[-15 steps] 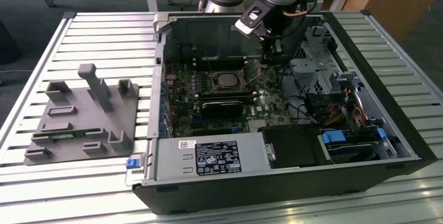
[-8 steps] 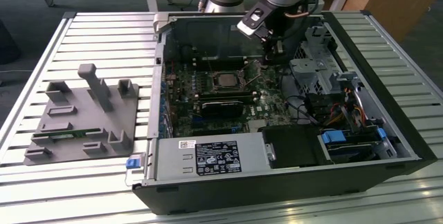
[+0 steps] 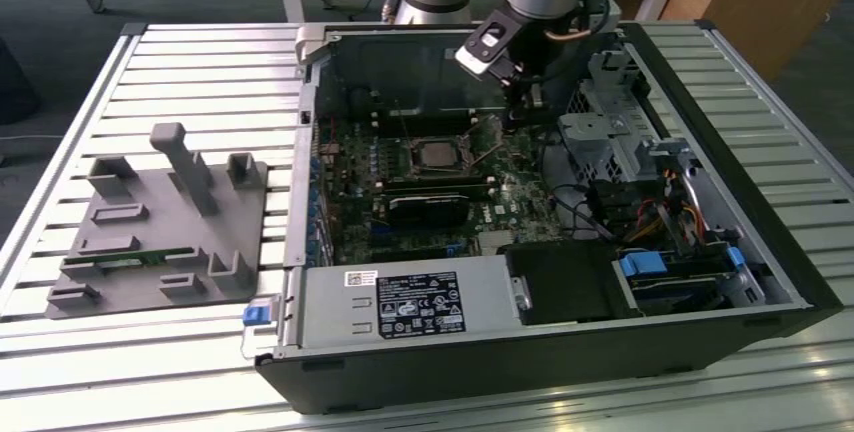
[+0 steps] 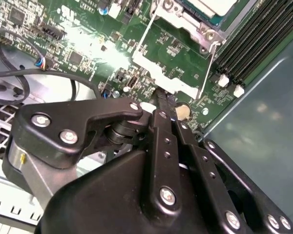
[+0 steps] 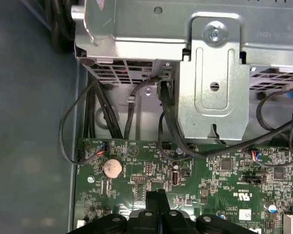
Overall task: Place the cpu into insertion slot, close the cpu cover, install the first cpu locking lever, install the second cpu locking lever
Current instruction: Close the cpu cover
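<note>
Inside the open computer case [image 3: 561,362], the arm's gripper [image 4: 164,99] hangs over the motherboard [image 5: 219,170] with its fingers pressed together. The tips are at the free edge of the cpu cover [image 4: 162,78], which stands swung open; whether they pinch it is unclear. The cpu [image 4: 210,6] sits in the insertion slot [image 4: 198,27] just beyond.

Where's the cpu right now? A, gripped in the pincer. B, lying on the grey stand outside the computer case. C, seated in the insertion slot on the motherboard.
C: the cpu lies flat inside the insertion slot, with the pincer off to one side of it over the board.
</note>
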